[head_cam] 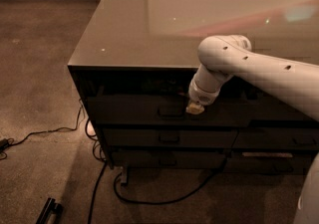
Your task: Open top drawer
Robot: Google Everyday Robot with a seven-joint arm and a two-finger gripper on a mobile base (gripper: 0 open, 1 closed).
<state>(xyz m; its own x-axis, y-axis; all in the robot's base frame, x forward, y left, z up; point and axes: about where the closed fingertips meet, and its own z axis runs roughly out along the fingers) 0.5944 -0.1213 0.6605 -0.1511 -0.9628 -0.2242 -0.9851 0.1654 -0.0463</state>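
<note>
Top drawer [129, 111] sat right under the glossy desktop [124, 29], topmost of the left stack, and looked partly open as far as I could see. Gripper [195, 108] was at its front, just right of the little centre handle [171, 111]. Clenched or released? Honestly couldn't tell. Cables [149, 199] lay on the floor below.
</note>
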